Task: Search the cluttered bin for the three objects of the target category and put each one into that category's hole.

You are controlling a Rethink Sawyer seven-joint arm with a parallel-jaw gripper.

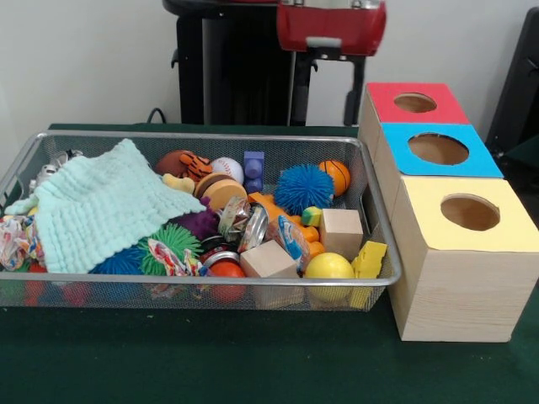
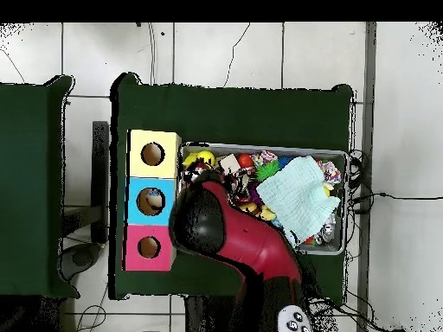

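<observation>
Wire bin [image 1: 381,278] sits on the green counter [image 1: 194,362], packed with toys; mint cloth [image 1: 101,206] covers its end farthest from the red-topped box [image 1: 396,118]; blue-print wrapper [image 1: 292,239] lies mid-bin beside a wooden cube [image 1: 341,231]; red box's hole [image 1: 415,103] unobstructed; arm [image 2: 251,242] hangs over the bin's box-side end; end effector open.

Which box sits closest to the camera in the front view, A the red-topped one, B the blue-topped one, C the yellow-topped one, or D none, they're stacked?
C: in the front view the yellow-topped box is nearest and lowest in the picture, with the blue-topped box behind it and the red-topped box farthest back.
</observation>
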